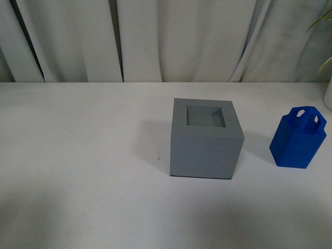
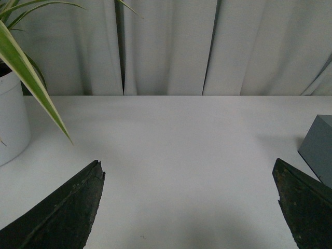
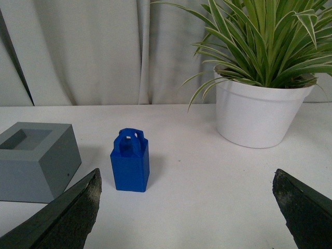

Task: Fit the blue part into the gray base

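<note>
The gray base stands on the white table near the middle, its square recess facing up and empty. The blue part stands upright to its right, apart from it, loop handle on top. Neither arm shows in the front view. In the right wrist view the blue part stands ahead of my open right gripper, nearer one finger, with the gray base beside it. My left gripper is open over bare table; only a corner of the gray base shows there.
A white pot with a striped green plant stands behind and to the right of the blue part. Another white pot with long leaves shows in the left wrist view. White curtains hang behind the table.
</note>
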